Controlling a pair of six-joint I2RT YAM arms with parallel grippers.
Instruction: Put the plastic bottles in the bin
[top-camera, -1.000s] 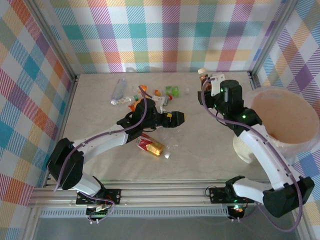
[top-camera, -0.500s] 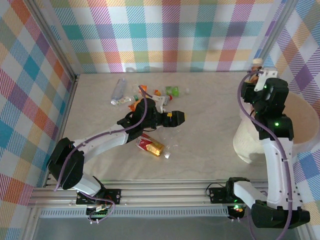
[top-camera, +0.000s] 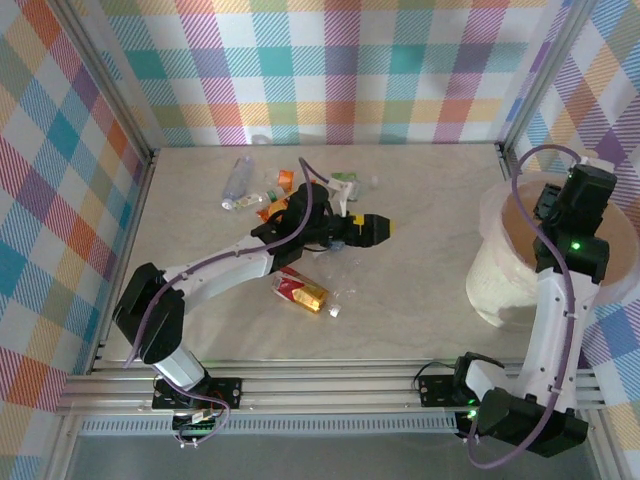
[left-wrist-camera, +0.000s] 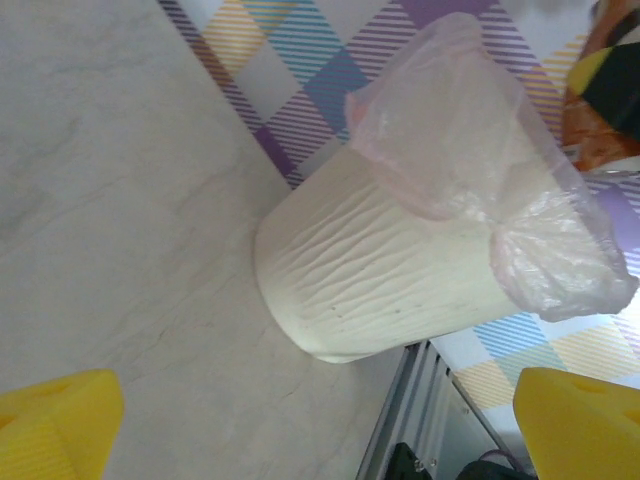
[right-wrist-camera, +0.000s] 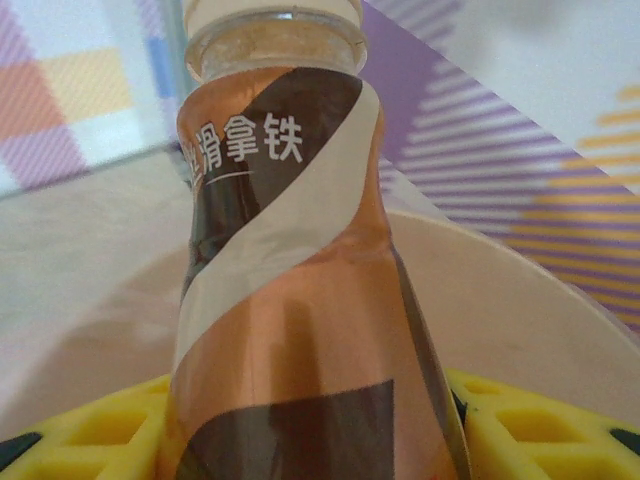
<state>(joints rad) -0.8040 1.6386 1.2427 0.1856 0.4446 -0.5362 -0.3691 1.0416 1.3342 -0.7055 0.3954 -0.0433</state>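
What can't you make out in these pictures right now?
Inside of the bin: top view, the right arm covers part of the opening.
Base of the held bottle: right wrist view, cut off by the bottom edge.
Labels of the loose bottles: top view, too small to read; the left arm overlaps some.

Bare table (top-camera: 430, 250) lies open between the left gripper (top-camera: 378, 228) and the bin (top-camera: 495, 285) — nothing stands in that lane. Loose bottles (top-camera: 262, 195) crowd the far left, a red-and-gold package (top-camera: 300, 291) lies nearer. Over the bin's rim the right gripper (right-wrist-camera: 310, 420) clamps a brown-labelled bottle (right-wrist-camera: 285, 250) — partly blocking the mouth
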